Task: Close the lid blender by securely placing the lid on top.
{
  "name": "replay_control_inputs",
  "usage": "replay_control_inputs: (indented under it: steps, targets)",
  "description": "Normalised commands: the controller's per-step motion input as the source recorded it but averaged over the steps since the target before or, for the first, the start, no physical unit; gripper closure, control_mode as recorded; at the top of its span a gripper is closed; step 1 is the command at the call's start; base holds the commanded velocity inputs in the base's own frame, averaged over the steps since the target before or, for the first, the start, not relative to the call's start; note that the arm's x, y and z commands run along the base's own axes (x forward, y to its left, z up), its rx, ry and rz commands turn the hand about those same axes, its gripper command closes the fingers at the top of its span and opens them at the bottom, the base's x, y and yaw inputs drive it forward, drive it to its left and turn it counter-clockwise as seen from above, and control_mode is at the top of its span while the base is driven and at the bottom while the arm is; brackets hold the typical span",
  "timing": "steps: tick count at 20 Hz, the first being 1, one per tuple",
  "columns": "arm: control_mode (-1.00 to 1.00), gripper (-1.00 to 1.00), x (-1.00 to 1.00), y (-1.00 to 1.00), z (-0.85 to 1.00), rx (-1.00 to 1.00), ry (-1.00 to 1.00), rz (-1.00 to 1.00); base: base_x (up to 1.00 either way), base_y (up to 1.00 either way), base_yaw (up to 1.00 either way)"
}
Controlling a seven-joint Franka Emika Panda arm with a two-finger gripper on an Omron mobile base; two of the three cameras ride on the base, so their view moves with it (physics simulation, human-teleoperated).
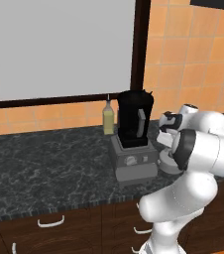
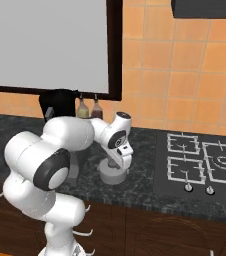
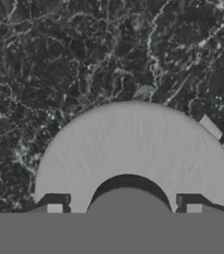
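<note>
You've got the blender as your landmark on the dark marble counter: black jar, grey handle, boxy grey base with 1 dial, jar top open. Working left to right from it in the left base view: a yellowish bottle sits just behind its left side, against the orange tile wall under the window.

Right of the blender's base, the lid lies flat on the counter, near the base but apart from it. The gripper is directly over the lid, pointing down. In the hand view the lid's grey disc is right under you, its centre knob between the 2 fingertips. The jaws look spread to either side of the knob, with gaps showing, holding nothing; contact with the disc I can't confirm.

Further right of the blender, in the right base view, a 2nd bottle stands by the wall and a stovetop with 4 burners sits well away.
</note>
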Motion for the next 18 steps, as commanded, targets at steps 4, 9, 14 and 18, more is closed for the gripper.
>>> replay_control_inputs:
  steps: [4,9,14,18]
  targets:
    - [-1.0,1.0,-0.39,0.28,-0.4,0.0,0.0,0.0,0.0,0.0,0.0]
    - [-1.0,1.0,-0.42,0.02,0.02,0.0,-0.02,0.15,0.0,0.0,0.0]
    - [-1.0,1.0,-0.47,-0.01,0.97,-0.12,-0.08,0.28,0.0,0.0,0.0]
    - [-1.0,1.0,-0.22,0.01,1.0,-0.15,-0.13,0.27,0.0,0.0,0.0]
